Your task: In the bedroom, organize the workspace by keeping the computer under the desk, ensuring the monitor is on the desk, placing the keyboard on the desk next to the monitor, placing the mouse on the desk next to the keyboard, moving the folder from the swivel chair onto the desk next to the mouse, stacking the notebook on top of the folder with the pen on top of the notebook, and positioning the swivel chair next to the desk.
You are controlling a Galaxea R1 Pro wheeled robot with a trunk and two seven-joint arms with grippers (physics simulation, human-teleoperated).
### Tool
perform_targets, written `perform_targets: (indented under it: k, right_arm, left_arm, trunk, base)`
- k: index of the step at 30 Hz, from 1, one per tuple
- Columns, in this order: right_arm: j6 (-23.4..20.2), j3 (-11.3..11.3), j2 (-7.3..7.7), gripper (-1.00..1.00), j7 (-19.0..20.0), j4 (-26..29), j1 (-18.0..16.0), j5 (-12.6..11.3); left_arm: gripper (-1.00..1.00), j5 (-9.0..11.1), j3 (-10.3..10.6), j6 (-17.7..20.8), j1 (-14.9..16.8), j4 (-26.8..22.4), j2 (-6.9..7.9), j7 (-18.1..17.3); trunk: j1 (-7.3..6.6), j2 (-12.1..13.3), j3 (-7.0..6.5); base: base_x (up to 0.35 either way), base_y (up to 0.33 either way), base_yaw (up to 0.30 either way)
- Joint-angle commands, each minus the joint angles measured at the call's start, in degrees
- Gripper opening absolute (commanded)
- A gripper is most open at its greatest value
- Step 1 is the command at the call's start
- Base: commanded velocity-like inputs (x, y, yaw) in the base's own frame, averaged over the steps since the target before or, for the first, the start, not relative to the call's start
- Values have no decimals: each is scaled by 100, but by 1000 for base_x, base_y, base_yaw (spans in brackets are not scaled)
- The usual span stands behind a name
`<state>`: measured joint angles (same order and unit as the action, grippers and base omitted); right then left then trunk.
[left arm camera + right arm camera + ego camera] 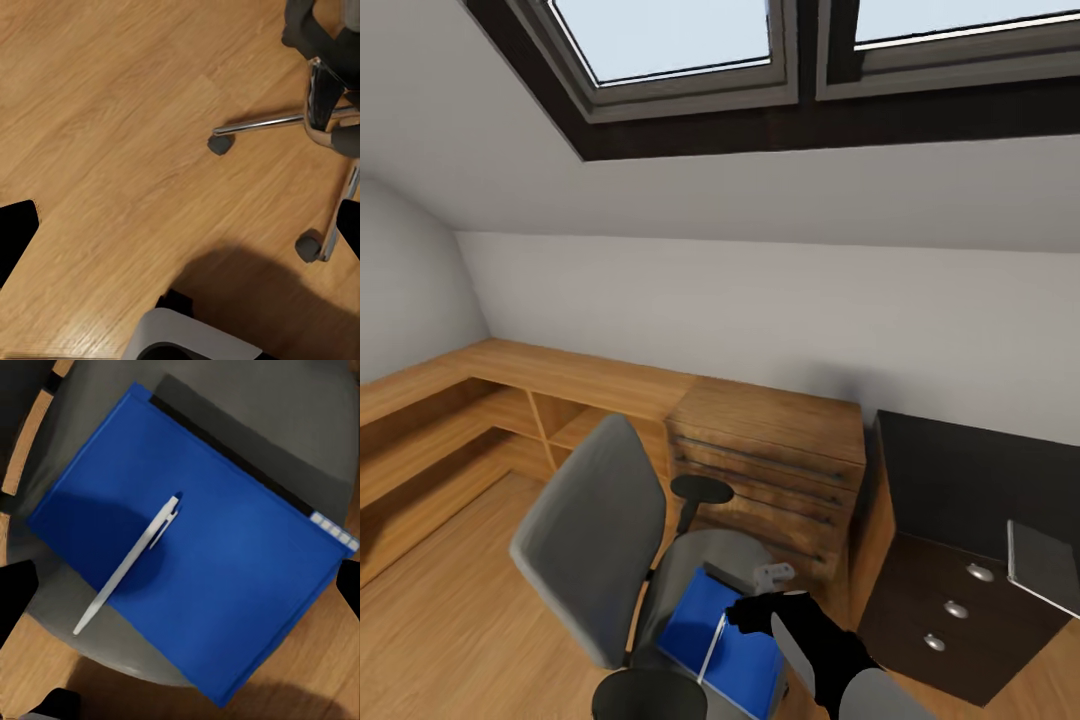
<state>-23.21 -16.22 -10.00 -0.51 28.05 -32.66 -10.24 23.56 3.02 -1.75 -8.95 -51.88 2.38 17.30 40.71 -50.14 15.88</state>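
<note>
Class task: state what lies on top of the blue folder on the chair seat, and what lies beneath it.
A white pen lies on the folder. Beneath it shows the swivel chair's grey seat and a dark strip along one edge; the covered rest stays unseen.

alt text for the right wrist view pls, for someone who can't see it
A bright blue folder lies flat on the grey seat of the swivel chair, with a thin silvery-white pen resting diagonally on top of it. Wooden floor shows past the seat's edge.
</note>
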Motion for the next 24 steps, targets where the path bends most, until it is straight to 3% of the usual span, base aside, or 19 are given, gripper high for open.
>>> perform_targets:
  k: [1,12,20,24]
  right_arm:
    - [-25,-12,0,100,-7,4,-3,-31]
    - [-25,-9,0,100,-15,7,-3,-31]
    - [-21,-32,0,100,-4,-1,-3,7]
    - [-14,-178,0,100,-26,-1,-3,36]
  left_arm:
    - [100,60,32,-18,-1,-10,7,45]
    - [100,61,32,-18,-1,-15,-8,46]
    - [100,68,26,-18,-1,-97,-2,46]
    - [100,69,24,-18,-1,-103,-1,46]
  trunk:
    - [1,-6,6]
    - [1,-6,6]
    - [1,-6,6]
    - [89,-166,78]
  base:
    - [0,0,259]
    - [0,0,236]
    - [0,0,26]
    - [0,0,0]
